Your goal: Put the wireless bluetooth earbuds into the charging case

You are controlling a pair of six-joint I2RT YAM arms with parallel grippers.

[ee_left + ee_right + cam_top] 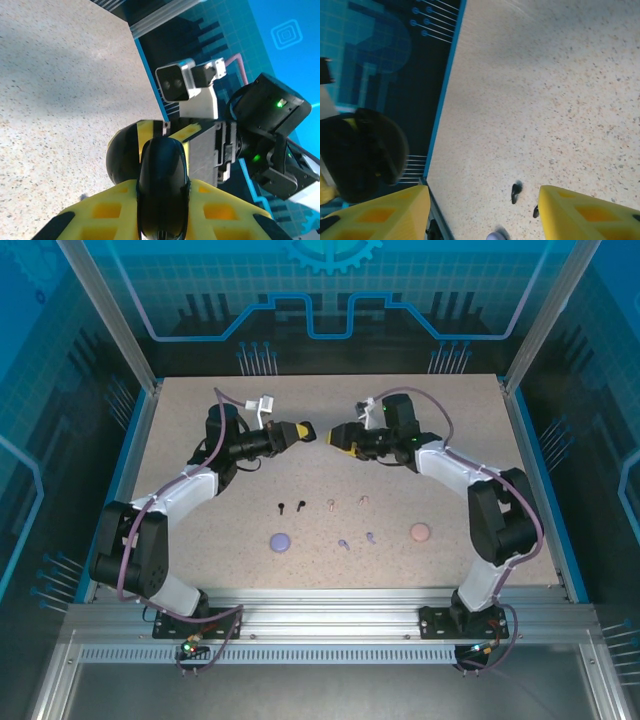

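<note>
A black round charging case (162, 175) stands edge-on between the yellow fingers of my left gripper (162, 200), which is shut on it above the far middle of the table. From above, the left gripper (303, 430) and the right gripper (333, 435) face each other tip to tip, a small gap apart. My right gripper (482, 215) is open with nothing between its fingers; the held black case (365, 150) shows at its left. Two black earbuds (290, 506) lie on the table, also below the right fingers (515, 192). Two beige earbuds (347, 503) and two lilac earbuds (357, 541) lie nearby.
A lilac round case (280, 541) and a pink round case (420, 532) sit shut on the speckled table (200, 440), toward the front. The right arm's wrist camera (175, 82) hangs close in front of the left gripper. Blue walls (130, 440) edge the table.
</note>
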